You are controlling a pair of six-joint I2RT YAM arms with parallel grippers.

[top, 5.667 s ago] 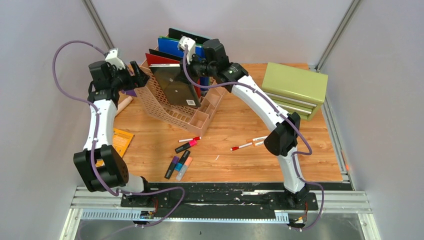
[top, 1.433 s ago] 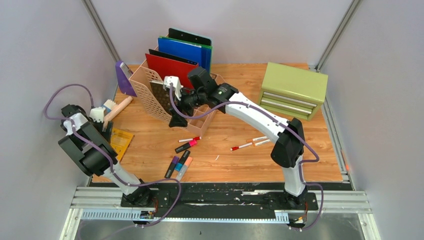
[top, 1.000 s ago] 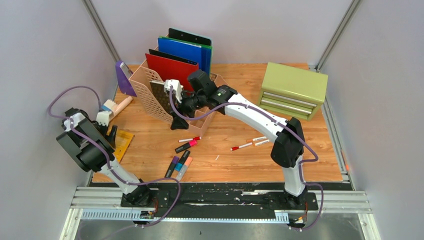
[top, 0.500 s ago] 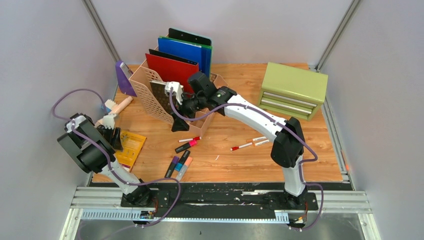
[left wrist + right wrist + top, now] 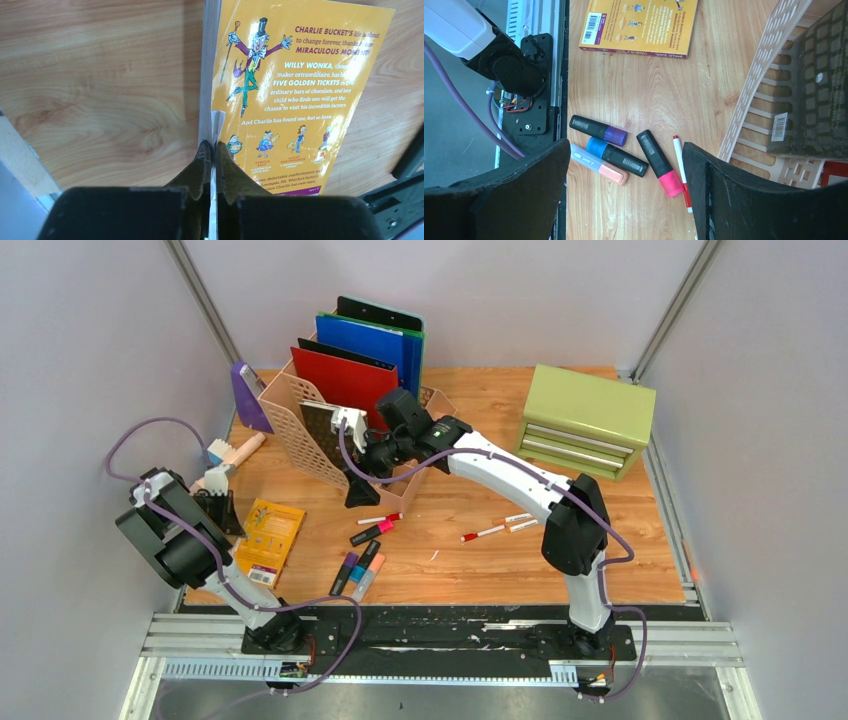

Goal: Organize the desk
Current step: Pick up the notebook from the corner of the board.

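The desk point(image 5: 480, 560) is light wood with a black front rail. A yellow paperback book point(image 5: 268, 538) lies flat near its left edge. My left gripper point(image 5: 222, 510) is low at the book's left side. In the left wrist view its jaws point(image 5: 210, 150) are shut on the page edge of the book point(image 5: 290, 85). My right gripper point(image 5: 362, 488) hangs open above the desk, in front of the peach file organizer point(image 5: 325, 445). In the right wrist view it point(image 5: 625, 150) holds nothing, and several highlighters point(image 5: 616, 155) and a red pen point(image 5: 681, 172) lie below it.
The organizer holds a dark notebook point(image 5: 824, 85), a red folder point(image 5: 345, 380) and a blue folder point(image 5: 370, 340). A green drawer cabinet point(image 5: 585, 418) stands back right. Two red pens point(image 5: 485, 533) lie mid-desk. A purple object point(image 5: 248, 398) and a wooden-handled brush point(image 5: 232, 452) are back left.
My left gripper has closed on the book's edge, and the book has slid right, further onto the desk. The right arm has moved lower and its gripper has opened.
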